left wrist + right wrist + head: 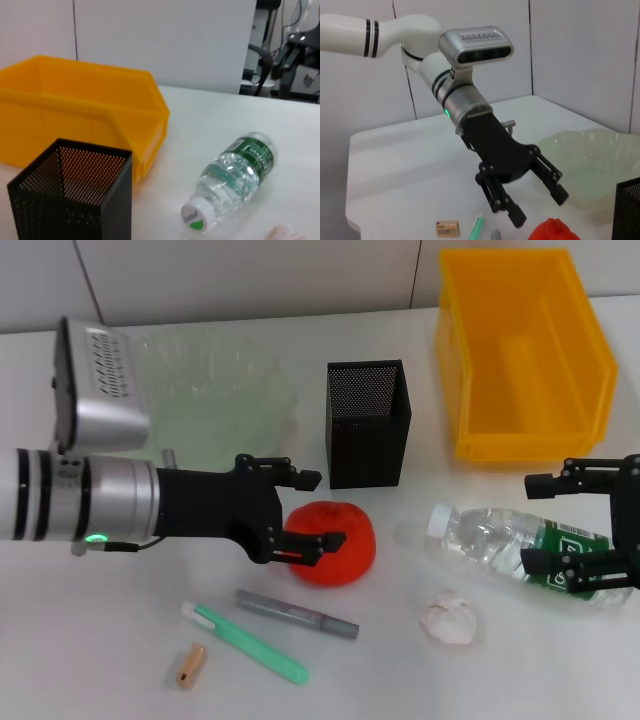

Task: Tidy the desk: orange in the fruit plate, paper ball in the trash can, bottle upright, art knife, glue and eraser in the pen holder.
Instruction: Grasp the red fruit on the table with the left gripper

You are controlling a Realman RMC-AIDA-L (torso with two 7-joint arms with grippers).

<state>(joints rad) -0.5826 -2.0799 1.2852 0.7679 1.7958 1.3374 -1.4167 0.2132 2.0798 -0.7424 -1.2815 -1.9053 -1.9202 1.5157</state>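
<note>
Orange step in hand: my left gripper (pixel 315 510) spread wide, unclenched, reaching onto orange (pixel 335 543); next clench, carry far-left into fruit plate (pixel 215 390); my right gripper (pixel 535 522) spread, empty, at lying bottle (pixel 510 545)

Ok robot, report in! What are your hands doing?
Left hand open, above the orange. Right hand open over the lying bottle. Fruit plate behind, path unblocked.

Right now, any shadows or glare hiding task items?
Head view: even light, only soft shadows under the left gripper open above the orange and the right gripper open at the bottle; the fruit plate barely stands out from the table. Left wrist view: small highlights on the bottle. Right wrist view: no glare.
</note>
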